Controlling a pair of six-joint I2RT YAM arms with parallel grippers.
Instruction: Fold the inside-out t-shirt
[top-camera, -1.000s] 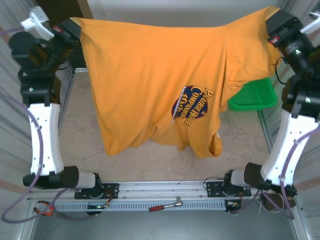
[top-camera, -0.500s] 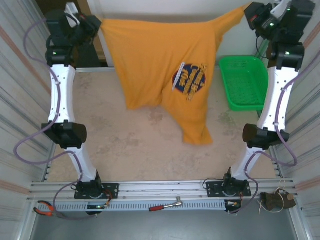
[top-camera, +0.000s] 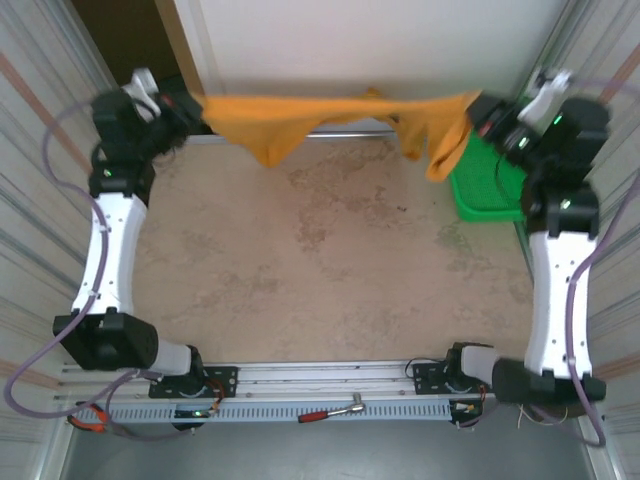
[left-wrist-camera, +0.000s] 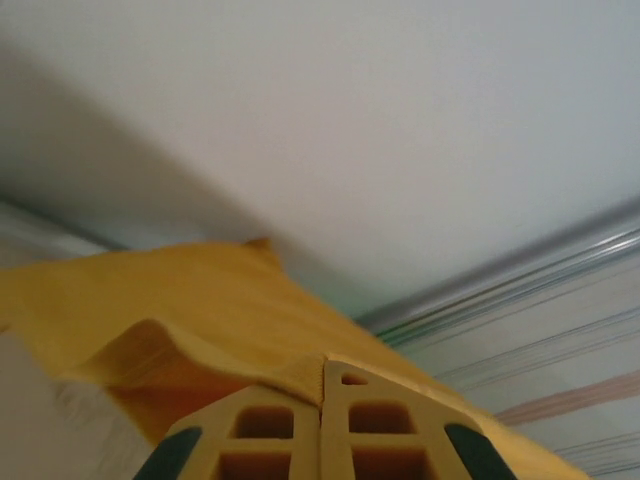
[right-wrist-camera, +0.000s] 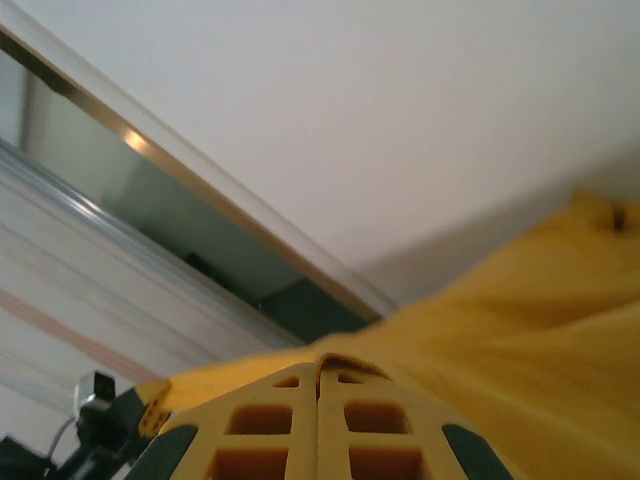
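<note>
I hold the t-shirt (top-camera: 330, 112) stretched in the air over the far edge of the bench (top-camera: 330, 270), the left fingers (left-wrist-camera: 265, 440) and right fingers (right-wrist-camera: 375, 430) each pinching its cloth. No fold is made yet; I judge it must be laid flat first.

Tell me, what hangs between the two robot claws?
The orange t-shirt, seen from the overhead camera: it stretches from the left gripper to the right gripper, each shut on an end.

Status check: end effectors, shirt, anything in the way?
Left end effector shut on shirt. Right end effector shut on shirt. Shirt stretched between them at the far side. Basket beside the hanging right corner.
</note>
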